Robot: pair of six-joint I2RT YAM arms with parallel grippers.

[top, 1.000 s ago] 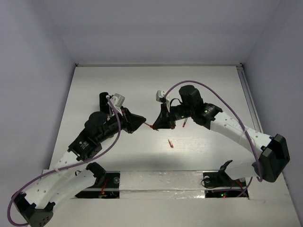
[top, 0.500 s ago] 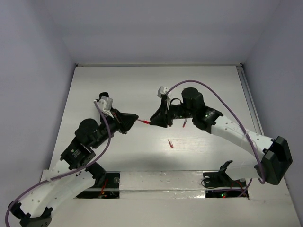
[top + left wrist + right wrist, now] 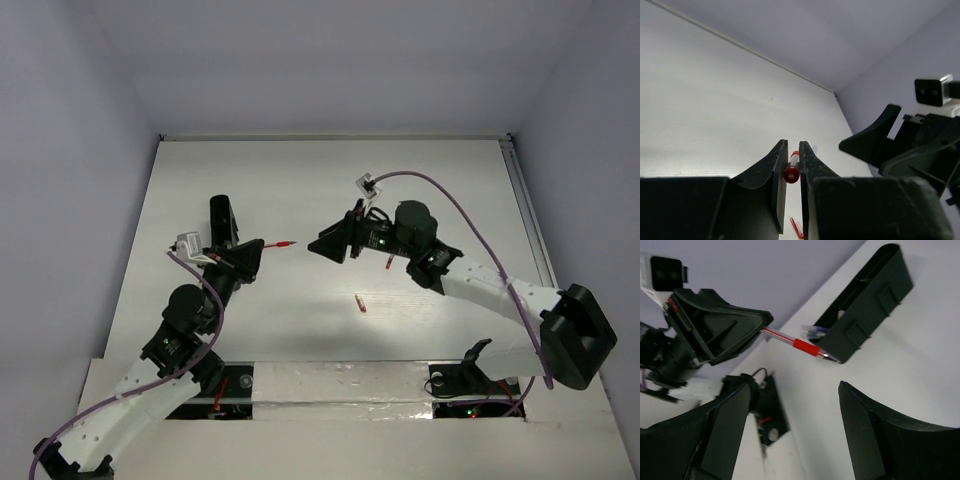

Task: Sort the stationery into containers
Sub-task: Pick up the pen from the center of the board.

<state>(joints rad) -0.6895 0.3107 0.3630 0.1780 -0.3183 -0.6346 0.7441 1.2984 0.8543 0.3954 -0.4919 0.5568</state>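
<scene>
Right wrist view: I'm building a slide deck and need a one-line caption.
Left gripper pinches a red pen, black box behind, framed by the right gripper's open fingers.

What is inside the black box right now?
What look like a few pen ends show at the black box's open near end; its side wall hides the rest of the inside.

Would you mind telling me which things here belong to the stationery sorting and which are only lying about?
Part of the job:
red pen, clamped in the left gripper
black box
short red piece, loose on the table
second red pen, also on the table

Not part of it:
purple cables
glossy strip at the table's near edge
</scene>
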